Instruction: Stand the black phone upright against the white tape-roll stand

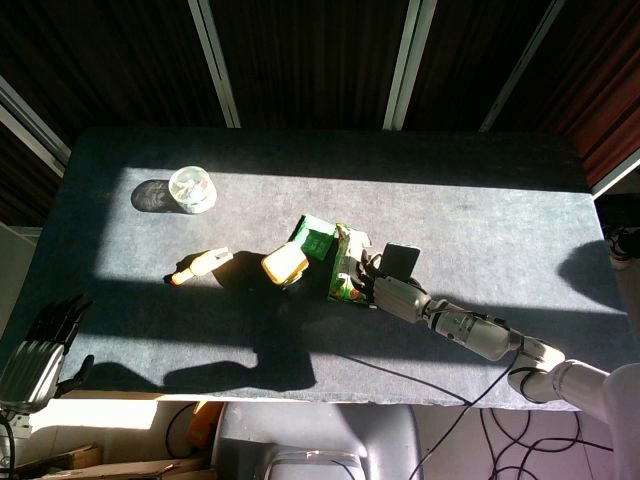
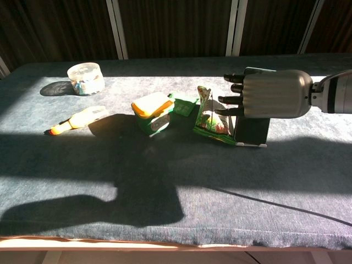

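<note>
The black phone (image 2: 254, 131) stands upright on the table, right of a green snack bag. A thin white edge (image 2: 252, 145) shows at its foot; the rest of the white tape-roll stand is hidden behind the phone and hand. My right hand (image 2: 269, 101) hovers in front of the phone's upper part, its fingers (image 2: 230, 99) stretched left and apart, holding nothing. From above, the phone (image 1: 402, 259) sits just beyond that right hand (image 1: 392, 293). My left hand (image 1: 42, 347) hangs off the table's near left corner, fingers apart and empty.
A green snack bag (image 2: 212, 118) leans beside the phone. Further left are a flat green packet (image 2: 184, 104), a green box with a yellow lid (image 2: 152, 111), an orange-tipped tool (image 2: 77, 119) and a clear tub (image 2: 86, 78). A thin cable (image 2: 275, 201) crosses the front right.
</note>
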You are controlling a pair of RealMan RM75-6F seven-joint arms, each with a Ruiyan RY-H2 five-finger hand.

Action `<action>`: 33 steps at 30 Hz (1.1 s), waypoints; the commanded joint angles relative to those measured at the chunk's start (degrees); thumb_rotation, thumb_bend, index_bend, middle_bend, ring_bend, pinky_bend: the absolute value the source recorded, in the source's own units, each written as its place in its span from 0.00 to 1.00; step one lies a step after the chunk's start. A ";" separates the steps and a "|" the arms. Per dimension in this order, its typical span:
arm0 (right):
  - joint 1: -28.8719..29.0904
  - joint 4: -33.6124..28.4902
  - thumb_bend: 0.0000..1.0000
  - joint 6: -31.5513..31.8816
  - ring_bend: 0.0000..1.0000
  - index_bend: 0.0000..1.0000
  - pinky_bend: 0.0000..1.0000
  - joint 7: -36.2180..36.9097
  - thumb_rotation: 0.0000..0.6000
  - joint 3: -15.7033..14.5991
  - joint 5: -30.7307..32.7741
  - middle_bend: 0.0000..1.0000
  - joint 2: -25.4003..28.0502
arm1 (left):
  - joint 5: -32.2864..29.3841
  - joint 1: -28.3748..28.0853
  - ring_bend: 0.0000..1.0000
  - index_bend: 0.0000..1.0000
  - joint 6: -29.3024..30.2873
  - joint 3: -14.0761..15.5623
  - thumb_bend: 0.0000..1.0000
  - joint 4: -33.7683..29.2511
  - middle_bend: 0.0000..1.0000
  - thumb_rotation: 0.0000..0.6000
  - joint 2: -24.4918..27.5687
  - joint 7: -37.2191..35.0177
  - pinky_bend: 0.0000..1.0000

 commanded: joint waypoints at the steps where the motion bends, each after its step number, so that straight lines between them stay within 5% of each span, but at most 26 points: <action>1: 0.00 -0.20 0.36 0.38 0.28 0.00 0.22 0.63 1.00 -0.03 -0.01 0.18 0.07 | 0.01 -0.05 0.02 0.00 -0.13 0.04 0.41 0.02 0.00 1.00 -0.03 0.06 0.05; 13: -0.15 -0.89 0.34 2.26 0.25 0.00 0.20 2.23 1.00 -0.43 -0.72 0.16 0.23 | 0.05 0.01 0.02 0.00 0.00 0.08 0.41 -0.08 0.00 1.00 0.11 -0.06 0.05; 24: -6.33 -8.81 0.31 17.14 0.16 0.00 0.14 10.64 1.00 -0.58 -1.17 0.11 3.85 | -0.10 0.23 0.02 0.00 0.53 -0.09 0.41 0.05 0.00 1.00 0.34 -0.75 0.05; 29: -21.90 -21.22 0.30 34.98 0.09 0.00 0.13 17.10 1.00 -2.38 5.32 0.09 5.53 | 0.38 0.67 0.01 0.00 1.80 -0.20 0.41 0.22 0.00 1.00 0.00 -0.48 0.05; 33: -29.37 -22.66 0.30 43.15 0.13 0.00 0.21 29.37 1.00 -2.89 9.74 0.11 5.47 | 0.46 0.65 0.00 0.00 1.48 0.02 0.41 0.08 0.00 1.00 0.10 -0.76 0.05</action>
